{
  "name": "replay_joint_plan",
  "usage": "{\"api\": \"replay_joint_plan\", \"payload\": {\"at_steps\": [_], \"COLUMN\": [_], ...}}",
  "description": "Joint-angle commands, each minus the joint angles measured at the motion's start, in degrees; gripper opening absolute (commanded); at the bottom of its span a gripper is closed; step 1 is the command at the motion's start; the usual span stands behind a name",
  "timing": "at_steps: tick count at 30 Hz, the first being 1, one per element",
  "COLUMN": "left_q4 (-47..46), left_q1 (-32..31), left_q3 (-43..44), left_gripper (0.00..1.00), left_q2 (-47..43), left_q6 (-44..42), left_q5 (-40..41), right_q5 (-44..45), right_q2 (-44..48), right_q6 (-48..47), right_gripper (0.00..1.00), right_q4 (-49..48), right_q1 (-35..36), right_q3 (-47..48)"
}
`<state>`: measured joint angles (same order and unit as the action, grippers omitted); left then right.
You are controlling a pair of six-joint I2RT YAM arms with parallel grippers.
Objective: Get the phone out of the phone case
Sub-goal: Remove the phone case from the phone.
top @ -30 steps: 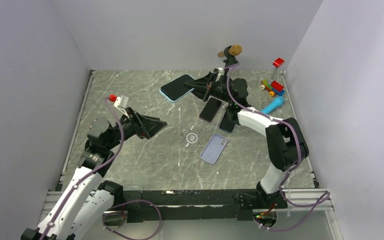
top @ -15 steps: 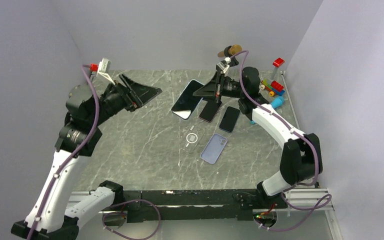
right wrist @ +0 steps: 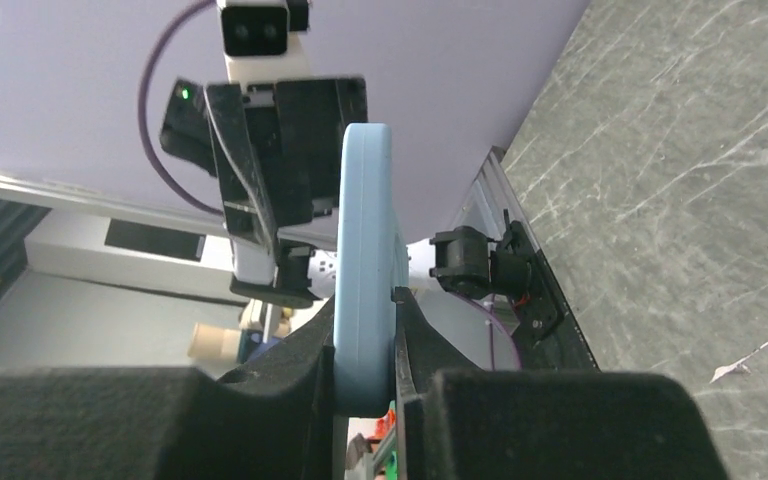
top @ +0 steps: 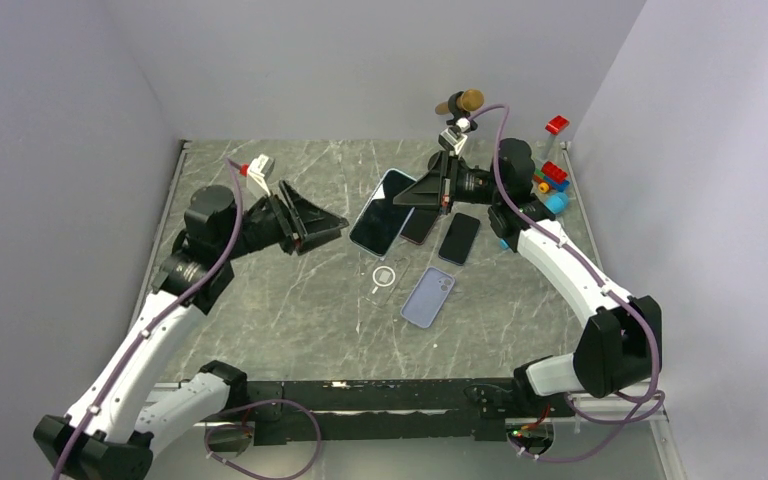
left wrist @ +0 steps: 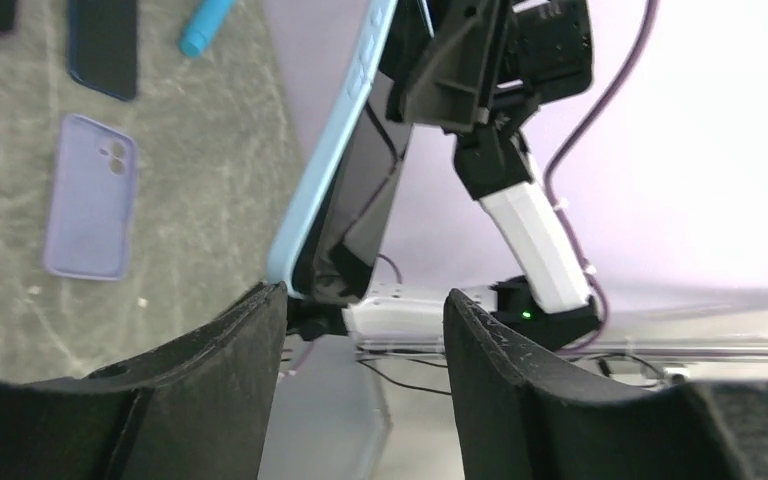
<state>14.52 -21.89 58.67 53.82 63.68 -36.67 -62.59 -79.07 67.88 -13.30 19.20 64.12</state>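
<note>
Marble surface point(top: 290, 300) below, I see my right end effector point(top: 426, 194) clamped on the blue-cased phone point(top: 380, 212); left end effector point(top: 332, 224) apart, just beside it.

Soft, even overhead light is filling the top view, everything sharp; the desk point(top: 290, 300) is carrying only faint shadows under the left pincer point(top: 335, 222) and right pincer point(top: 412, 197). In the left wrist view the wall point(left wrist: 710, 150) beyond the pincer is blowing out toward white, and the near fingers point(left wrist: 210, 380) are rendering dark, slightly soft. In the right wrist view the close fingers are blurring; the phone case point(right wrist: 363, 250) between them is catching flat light, edges soft.
</note>
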Motion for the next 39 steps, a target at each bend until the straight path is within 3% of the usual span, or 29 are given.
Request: {"api": "replay_joint_plan", "payload": {"at_steps": [1, 5, 15, 29, 33, 39], "left_q4": [-10.3, -5.0, -13.8, -20.5, -20.1, -24.3], "left_q1": [-2.5, -3.4, -4.6, -4.6, -4.7, -4.6], "left_q3": [-3.6, -2.7, -5.8, -5.4, -3.1, -5.2], "left_gripper": [0.62, 0.64, 0.65, 0.69, 0.69, 0.65], "left_q2": [-4.3, -3.9, -3.5, 0.2, 1.8, 0.8], "left_q6": [14.6, 13.7, 18.5, 22.3, 21.7, 25.0], "left_q5": [1.2, 2.2, 4.8, 5.3, 4.6, 5.6], "right_q5": [2.6, 3.1, 2.6, 1.2, 0.6, 1.2], "right_q2": [1.4, 0.5, -0.1, -0.8, -0.9, -0.5], "right_q6": [3.3, 7.4, 7.0, 17.1, 15.0, 2.6], "right_gripper": [0.0, 0.0, 0.0, 0.0, 0.0, 0.0], "right_q4": [-3.6, -8.2, -7.3, -19.4, -16.8, -2.1], "right_q1": [-0.2, -0.2, -0.1, 0.1, 0.2, 0.3], "right_q3": [1.9, 1.1, 2.8, 0.5, 1.0, 4.2]}}
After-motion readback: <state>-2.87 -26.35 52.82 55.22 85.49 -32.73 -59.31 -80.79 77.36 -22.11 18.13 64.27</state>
